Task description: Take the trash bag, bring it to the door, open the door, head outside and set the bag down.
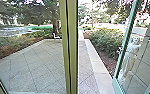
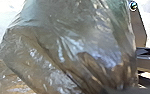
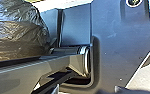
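Left wrist view: turned toward trash bag (image 2: 63, 50).

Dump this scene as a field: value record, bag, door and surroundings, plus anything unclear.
bag: trash bag, shiny, creased plastic, bulging; large in both wrist views
bag_grip: cannot tell which hand, if either, holds it
door: glass door with green frame, standing open, head view right
post: yellow-green upright, near the middle of the head view
ground_outside: paving with a paler border strip
planting: shrubs beside the strip
unclear: pale shape at the door's glass, possibly a reflection
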